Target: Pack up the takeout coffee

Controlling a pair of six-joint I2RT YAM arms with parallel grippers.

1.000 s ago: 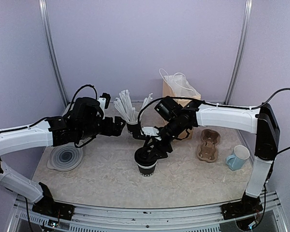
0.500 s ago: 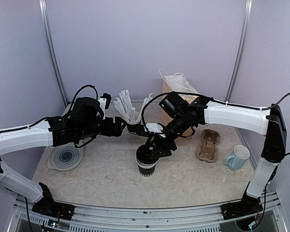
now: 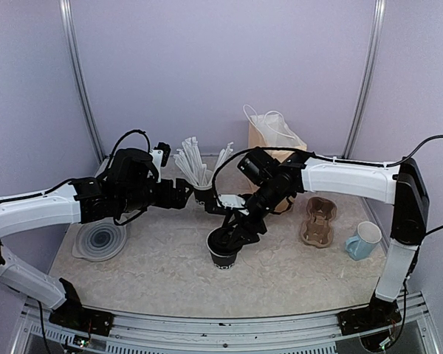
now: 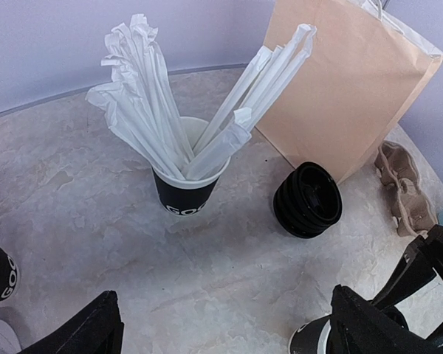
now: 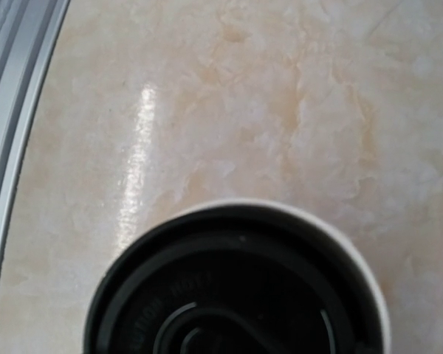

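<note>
The right arm (image 3: 347, 179) goes up from its base at the side, then reaches long and flat to the left over the table (image 3: 155, 269). At its end the wrist tips down. The right gripper (image 3: 230, 236) sits right on top of the takeout coffee (image 3: 223, 254). The cup stands upright near the middle of the table, a bit toward the front. Its black lid (image 5: 236, 295) fills the bottom of the right wrist view, with a thin white edge around it. I cannot tell if the fingers squeeze the lid or only touch it.

The left arm (image 3: 37, 210) reaches in from the left and is held up above the table. The left gripper (image 3: 183, 192) points at a black cup full of white straws (image 4: 188, 193). Its fingers (image 4: 369, 328) are spread wide apart and hold nothing.

Behind the straws stands a brown paper bag (image 4: 340, 88), with a stack of black lids (image 4: 307, 199) just in front of it.
</note>
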